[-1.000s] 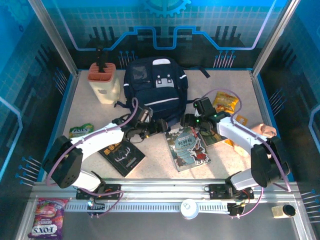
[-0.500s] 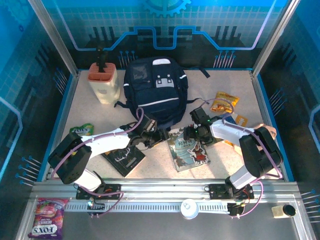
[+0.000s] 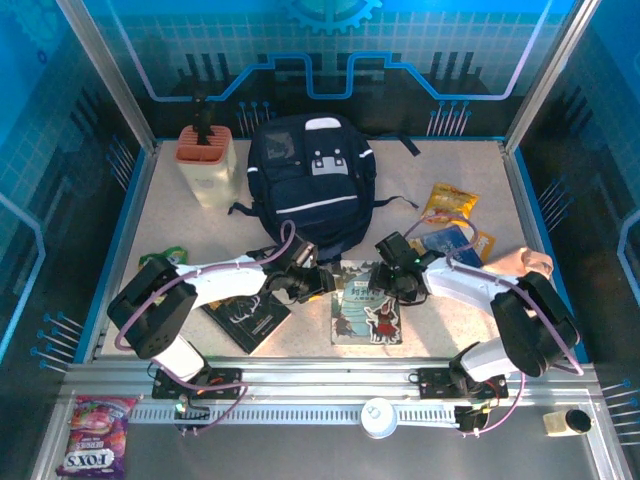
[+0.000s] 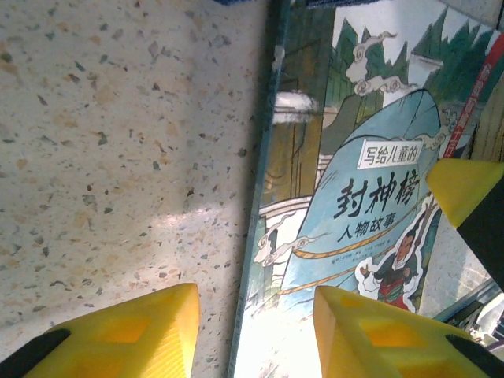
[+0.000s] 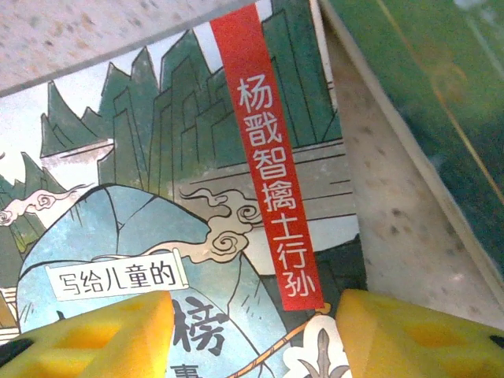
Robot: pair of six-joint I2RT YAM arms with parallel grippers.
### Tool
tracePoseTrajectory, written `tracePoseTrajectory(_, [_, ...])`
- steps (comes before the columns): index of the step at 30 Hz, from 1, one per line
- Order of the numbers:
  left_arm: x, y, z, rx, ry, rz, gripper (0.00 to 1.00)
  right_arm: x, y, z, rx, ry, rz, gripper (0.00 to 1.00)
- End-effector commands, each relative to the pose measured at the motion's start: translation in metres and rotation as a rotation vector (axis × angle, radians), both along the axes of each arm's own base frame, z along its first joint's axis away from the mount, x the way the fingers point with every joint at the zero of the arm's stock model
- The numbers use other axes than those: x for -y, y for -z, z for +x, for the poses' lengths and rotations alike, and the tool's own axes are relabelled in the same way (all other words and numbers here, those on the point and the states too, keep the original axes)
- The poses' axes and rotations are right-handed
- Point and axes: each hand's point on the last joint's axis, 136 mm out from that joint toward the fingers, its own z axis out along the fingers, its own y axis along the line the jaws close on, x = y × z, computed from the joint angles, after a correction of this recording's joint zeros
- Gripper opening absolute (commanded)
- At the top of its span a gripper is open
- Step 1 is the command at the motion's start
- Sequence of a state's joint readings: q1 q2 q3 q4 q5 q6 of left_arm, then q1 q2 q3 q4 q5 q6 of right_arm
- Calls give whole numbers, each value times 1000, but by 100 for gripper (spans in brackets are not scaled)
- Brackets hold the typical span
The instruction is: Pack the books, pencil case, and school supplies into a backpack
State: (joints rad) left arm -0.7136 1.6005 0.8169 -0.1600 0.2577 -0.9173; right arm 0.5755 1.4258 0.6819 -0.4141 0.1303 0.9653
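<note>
Left hand (image 4: 252, 319) is seen open: yellow fingers (image 4: 126, 331) are held apart, low over the bench (image 4: 102, 142), with the left edge of the teal-grey book (image 4: 354, 197) lying in the gap. One finger is set over bare bench, the other over the cover, and no clamp on the book is seen. Right hand (image 5: 256, 315) is also seen open, fingers spread over the same cover by its red strip of characters; contact with the cover cannot be told. One fingertip (image 4: 465, 185) of the right hand is caught across the cover in the left wrist view. From above, both hands are found facing each other at the far corners of that book, which is laid flat and runs from them toward the arm bases. Black book (image 3: 245, 315) is laid flat just outboard of the left hand, partly under its forearm. Blue-green book (image 3: 452, 243) is laid outboard of the right hand, partly hidden by that arm. Green snack packet (image 3: 163, 260) is seen well outboard of the left hand. Yellow-orange snack packet (image 3: 450, 200) is seen just beyond the blue-green book. Backpack (image 3: 310, 180) is laid flat just beyond both hands, its near end close to the left hand. Beige holder (image 3: 205, 165) is stood upright beside the backpack, far outboard of the left hand.
</note>
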Motion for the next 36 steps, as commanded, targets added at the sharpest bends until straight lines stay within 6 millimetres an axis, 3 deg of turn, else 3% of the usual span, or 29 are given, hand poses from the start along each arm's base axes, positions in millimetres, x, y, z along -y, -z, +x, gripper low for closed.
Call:
tracePoseTrajectory(1, [8,-5,0,3,76,-16,40,21,20,-42,-159,64,-68,57])
tracePoseTrajectory(7, [15,-4,1,21,129,-38,37,21,23,-43,-171,77,-62,52])
tracePoseTrajectory(26, [30,18,4,-13,195,-53,38,21,25,-41,-136,92,-46,50])
tracePoseTrajectory(36, [45,4,5,14,230,-143,30,23,30,-45,-136,96,-30,50])
